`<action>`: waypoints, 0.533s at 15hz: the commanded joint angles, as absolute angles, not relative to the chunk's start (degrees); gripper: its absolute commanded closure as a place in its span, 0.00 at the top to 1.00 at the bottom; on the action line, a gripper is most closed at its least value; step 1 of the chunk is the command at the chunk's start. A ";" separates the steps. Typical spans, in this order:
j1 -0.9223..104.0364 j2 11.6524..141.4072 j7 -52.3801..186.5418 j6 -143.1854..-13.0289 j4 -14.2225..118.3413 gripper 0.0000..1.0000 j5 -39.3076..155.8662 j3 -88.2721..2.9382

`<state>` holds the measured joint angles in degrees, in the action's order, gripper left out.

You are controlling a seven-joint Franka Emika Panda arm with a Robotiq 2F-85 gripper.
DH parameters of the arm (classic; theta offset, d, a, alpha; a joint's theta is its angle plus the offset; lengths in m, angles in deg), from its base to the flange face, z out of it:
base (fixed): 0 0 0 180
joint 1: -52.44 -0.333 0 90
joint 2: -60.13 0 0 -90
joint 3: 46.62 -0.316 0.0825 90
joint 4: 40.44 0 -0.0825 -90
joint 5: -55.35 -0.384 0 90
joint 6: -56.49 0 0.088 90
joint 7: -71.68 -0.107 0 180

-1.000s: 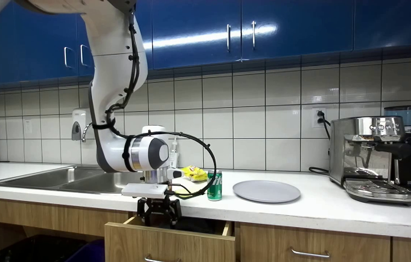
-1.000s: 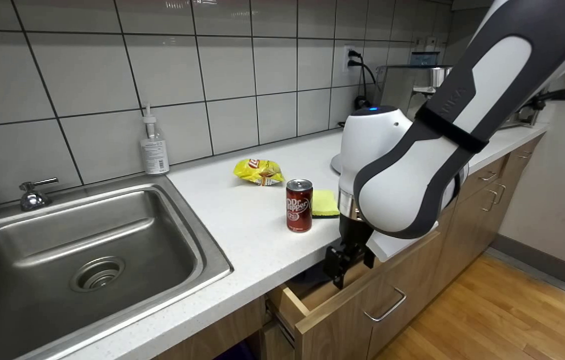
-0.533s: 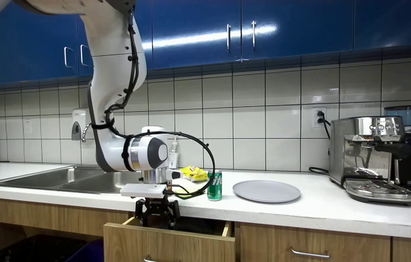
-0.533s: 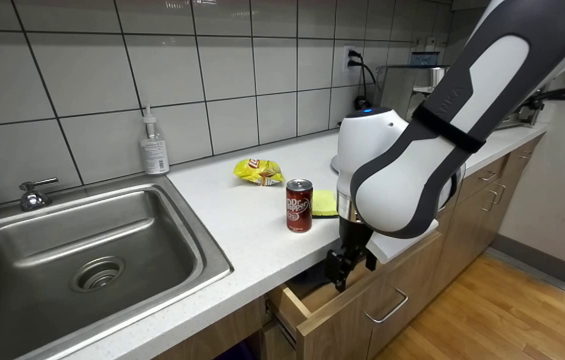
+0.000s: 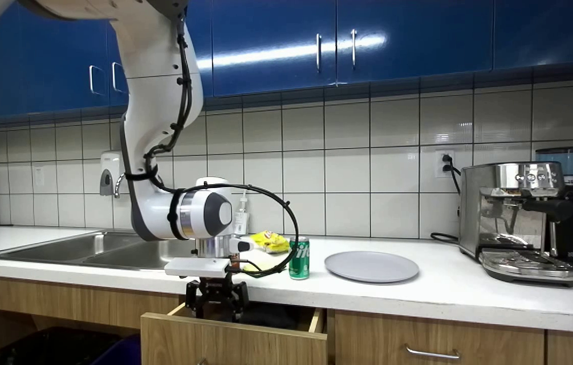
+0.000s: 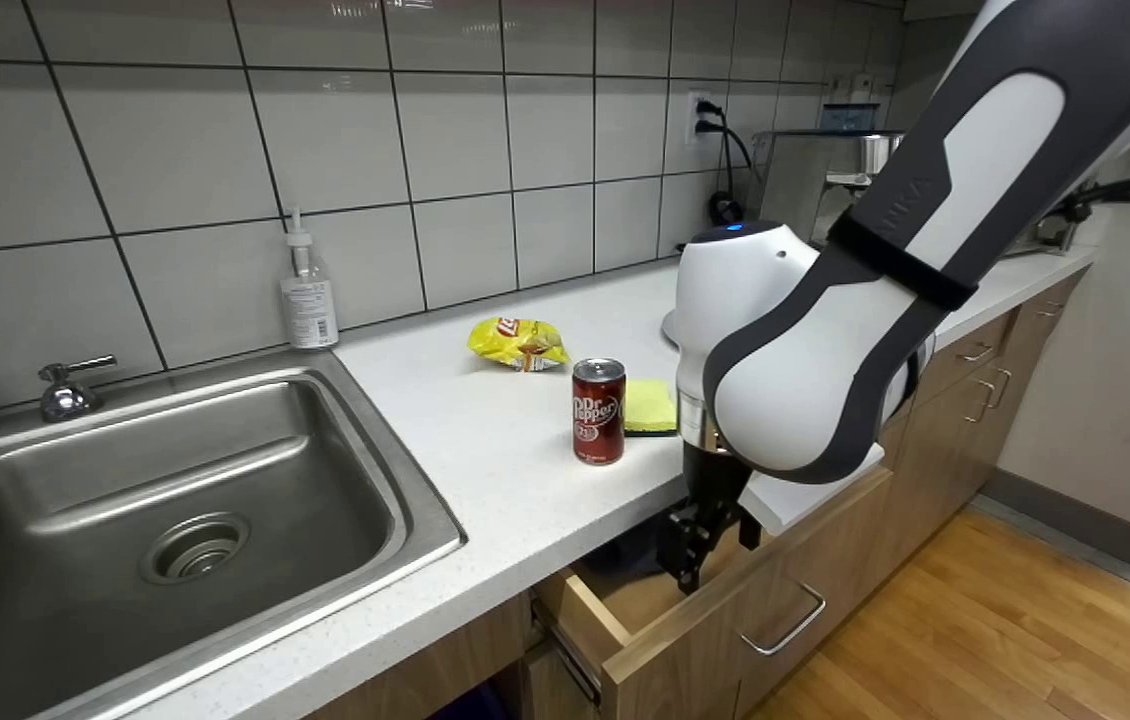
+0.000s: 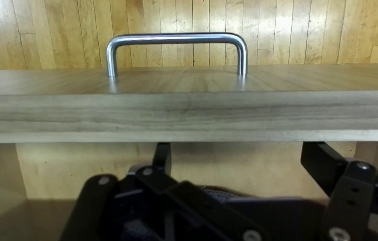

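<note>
My gripper (image 5: 217, 313) points down into a pulled-out wooden drawer (image 5: 236, 347); the gripper also shows in an exterior view (image 6: 718, 562). Its black fingers stand wide apart with nothing between them, as the wrist view (image 7: 237, 150) shows. The fingertips sit behind the drawer front (image 7: 189, 113), at or very close to its inner face; contact itself is hidden by the front's top edge. The metal handle (image 7: 175, 38) is on the outer side of the front, and also shows in an exterior view (image 6: 785, 625). A dark cloth-like thing (image 5: 271, 315) lies inside the drawer.
On the counter (image 6: 515, 450) are a red Dr Pepper can (image 6: 598, 412), a yellow-green sponge (image 6: 649, 407), a yellow chip bag (image 6: 517, 343), a green Sprite can (image 5: 299, 258) and a grey plate (image 5: 371, 266). A sink (image 6: 205, 470) and an espresso machine (image 5: 514, 218) flank them.
The drawer has slid a little further out. My gripper has moved outward with it, drifting slightly left in an exterior view. The fingers have stayed open.
</note>
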<state>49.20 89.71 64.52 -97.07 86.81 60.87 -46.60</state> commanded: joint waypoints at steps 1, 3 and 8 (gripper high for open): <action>48.84 86.67 64.47 -96.95 91.44 1.00 58.66 -47.11; 48.90 85.69 64.17 -97.66 93.02 1.00 57.81 -47.35; 48.65 83.51 63.50 -98.66 97.40 1.00 56.14 -47.37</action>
